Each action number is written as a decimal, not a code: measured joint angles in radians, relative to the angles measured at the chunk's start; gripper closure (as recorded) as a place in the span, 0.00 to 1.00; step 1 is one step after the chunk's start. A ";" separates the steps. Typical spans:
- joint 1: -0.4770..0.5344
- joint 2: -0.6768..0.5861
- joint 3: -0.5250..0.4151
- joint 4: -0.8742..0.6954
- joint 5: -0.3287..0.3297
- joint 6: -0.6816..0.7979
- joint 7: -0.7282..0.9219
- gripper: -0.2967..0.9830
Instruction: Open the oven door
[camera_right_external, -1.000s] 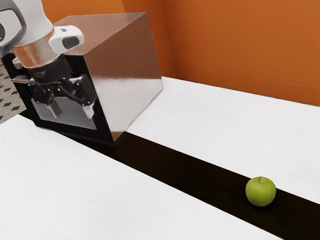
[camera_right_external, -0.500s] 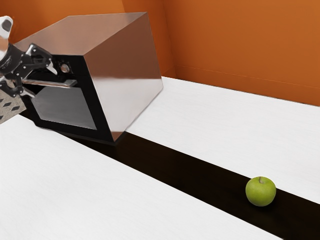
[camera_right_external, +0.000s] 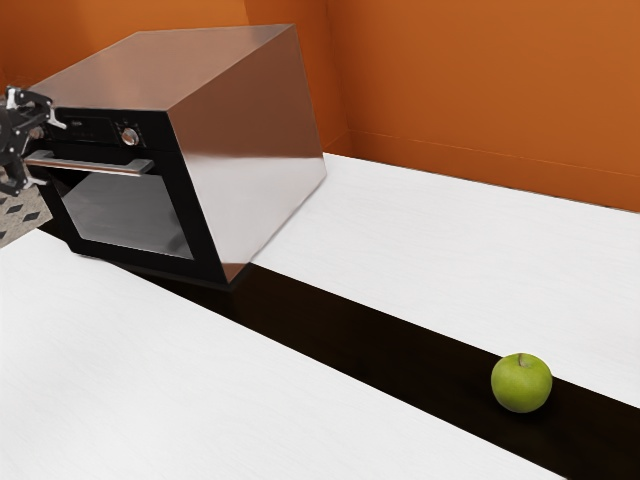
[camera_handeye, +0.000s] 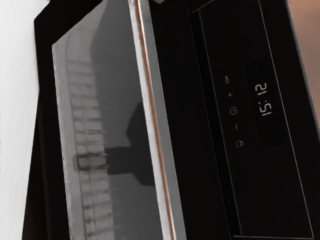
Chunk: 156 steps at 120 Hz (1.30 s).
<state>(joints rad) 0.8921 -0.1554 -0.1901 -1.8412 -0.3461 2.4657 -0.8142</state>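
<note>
At the exterior view's left edge is my gripper (camera_right_external: 50, 154), its two fingers spread apart near the far end of the oven's handle (camera_right_external: 100, 167). Nothing shows held between them; whether a finger touches the bar is unclear. The oven door (camera_right_external: 130, 215) is shut, its dark frame flush with the oven's front. In the wrist view the handle bar (camera_handeye: 156, 125) runs past the middle, between the door's glass (camera_handeye: 105, 90) and the control panel (camera_handeye: 265, 165).
The oven's brown metal side (camera_right_external: 235, 150) faces the exterior view's right. A knob (camera_right_external: 130, 136) sits above the handle. A green apple (camera_right_external: 521, 383) rests on the dark strip (camera_right_external: 340, 325) across the white counter (camera_right_external: 450, 240), with an orange wall (camera_right_external: 480, 90) behind.
My hand has moved toward the exterior view's left, from before the door's glass to the handle's far end, and has turned. Its fingers stay apart. Door and apple have not moved.
</note>
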 joint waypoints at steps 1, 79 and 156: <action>0.001 0.002 0.000 0.000 0.000 0.002 -0.003 0.23; 0.028 0.147 -0.006 0.078 0.038 0.128 -0.114 0.23; -0.013 0.165 -0.043 -0.004 0.240 0.193 -0.145 0.23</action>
<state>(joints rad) 0.8790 0.0101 -0.2331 -1.8448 -0.1061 2.6583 -0.9590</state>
